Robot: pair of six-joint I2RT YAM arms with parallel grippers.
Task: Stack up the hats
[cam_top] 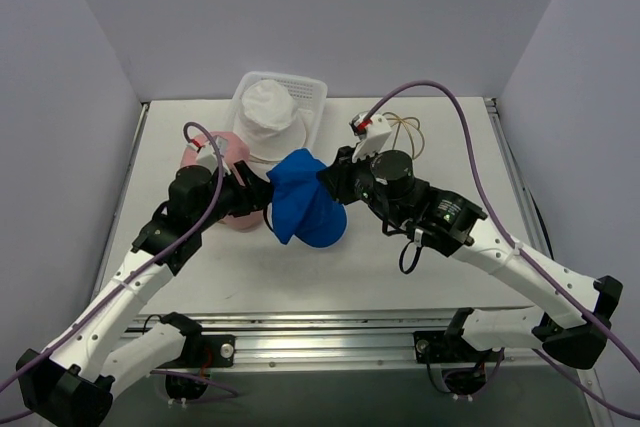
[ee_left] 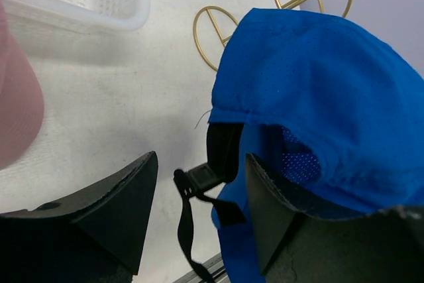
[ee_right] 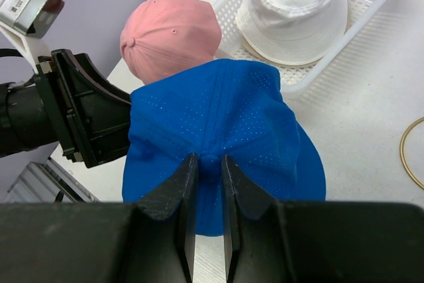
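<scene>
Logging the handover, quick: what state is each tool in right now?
Left tool: open, fingers either side of the blue cap's back strap.
Right tool: shut on the blue cap's crown.

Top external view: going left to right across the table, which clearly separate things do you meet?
pink cap → blue cap → gold wire frame. The basket with the white hat overlaps both caps, so it is left out.

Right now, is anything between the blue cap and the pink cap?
Yes: the open left gripper sits between the pink cap and the blue cap, which the right gripper pinches at its crown.
</scene>
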